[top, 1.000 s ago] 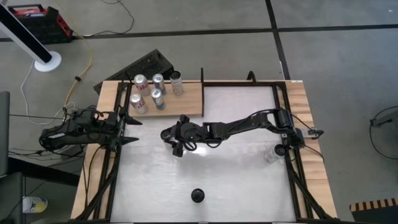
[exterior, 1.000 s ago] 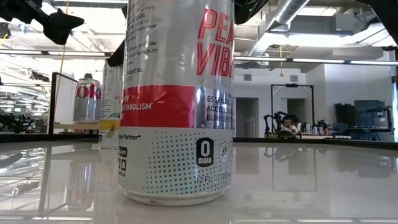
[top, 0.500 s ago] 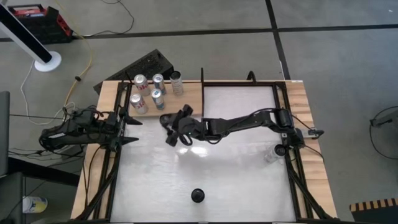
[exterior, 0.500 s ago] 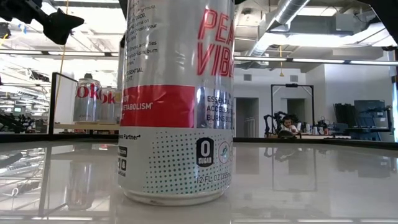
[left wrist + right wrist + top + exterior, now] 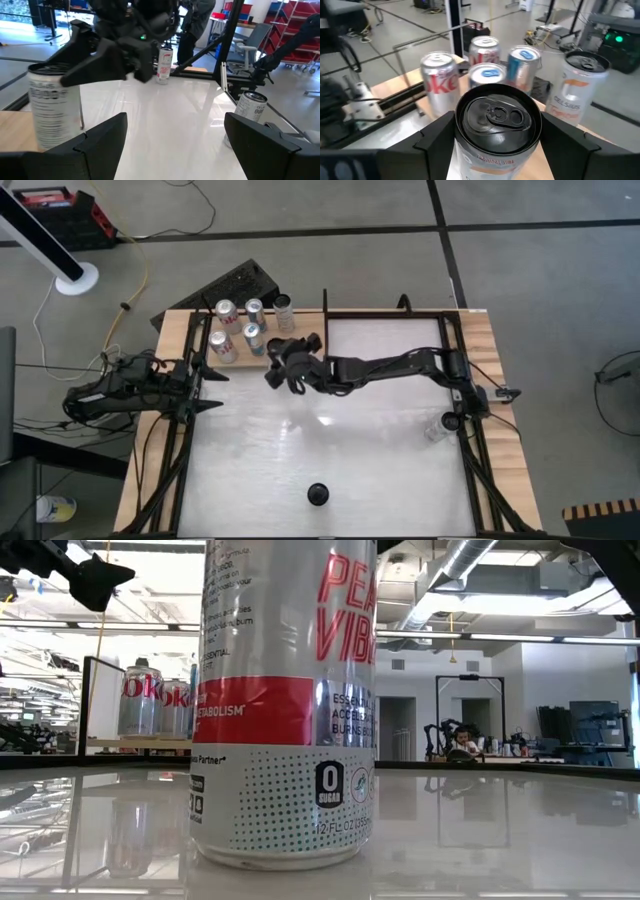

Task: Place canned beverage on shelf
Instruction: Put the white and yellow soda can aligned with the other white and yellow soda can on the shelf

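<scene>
The shelf [image 5: 308, 330] is a light-wood board at the table's far left. Several cans stand on its left part, among them a Diet Coke can [image 5: 439, 82] and a Celsius can [image 5: 580, 87]. My right gripper [image 5: 284, 364] reaches in from the table's right. It is shut on a white canned beverage [image 5: 499, 120], which is upright over the shelf's near edge [image 5: 20, 132]. My left finger hides the can's base in the left wrist view. My left gripper [image 5: 214, 388] waits open at the table's left edge, touching nothing. My right gripper pinches the can's upper wall [image 5: 465, 150] just below the rim, one finger [image 5: 436, 137] on each side. The fingers come nearly level from the table's right. The can [image 5: 55, 107] stays upright in the hold. Whether its base touches the board I cannot tell.
A tall white and red can [image 5: 285, 700] stands near the table's near edge [image 5: 318, 494]. Another can [image 5: 437, 428] stands by the right rail. Black frame rails [image 5: 470, 450] border the tabletop. The shelf's right part shows bare wood.
My right gripper has carried the can up and toward the table's far edge, from mid-table to the shelf's near edge. Its wrist has rolled on the way. The can has stayed upright in the hold.
</scene>
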### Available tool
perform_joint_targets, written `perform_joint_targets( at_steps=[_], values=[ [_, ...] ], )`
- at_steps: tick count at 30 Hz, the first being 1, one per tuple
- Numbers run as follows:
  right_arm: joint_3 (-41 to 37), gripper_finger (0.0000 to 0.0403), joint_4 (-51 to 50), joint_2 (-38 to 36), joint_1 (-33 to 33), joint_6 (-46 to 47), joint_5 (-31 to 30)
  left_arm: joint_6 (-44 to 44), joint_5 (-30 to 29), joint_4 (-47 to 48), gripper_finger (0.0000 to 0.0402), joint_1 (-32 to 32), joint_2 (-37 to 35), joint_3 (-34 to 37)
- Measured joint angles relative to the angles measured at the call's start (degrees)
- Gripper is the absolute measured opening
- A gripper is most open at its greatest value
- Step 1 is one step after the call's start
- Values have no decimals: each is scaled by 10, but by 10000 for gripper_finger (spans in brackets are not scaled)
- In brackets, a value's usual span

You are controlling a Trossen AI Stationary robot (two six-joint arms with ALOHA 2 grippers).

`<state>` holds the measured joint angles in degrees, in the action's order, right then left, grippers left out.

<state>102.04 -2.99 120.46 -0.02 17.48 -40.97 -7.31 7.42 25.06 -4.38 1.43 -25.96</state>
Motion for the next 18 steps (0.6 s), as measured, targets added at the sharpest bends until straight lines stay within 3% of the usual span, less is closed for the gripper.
perform_joint_targets(
  at_steps=[6, 18],
  values=[
    [0, 277, 0, 0, -23, 41, -3, 0, 0, 0, 318, 0, 0, 0],
    [0, 277, -37, 0, -58, 36, 3, 0, 0, 0, 318, 0, 0, 0]
  ],
)
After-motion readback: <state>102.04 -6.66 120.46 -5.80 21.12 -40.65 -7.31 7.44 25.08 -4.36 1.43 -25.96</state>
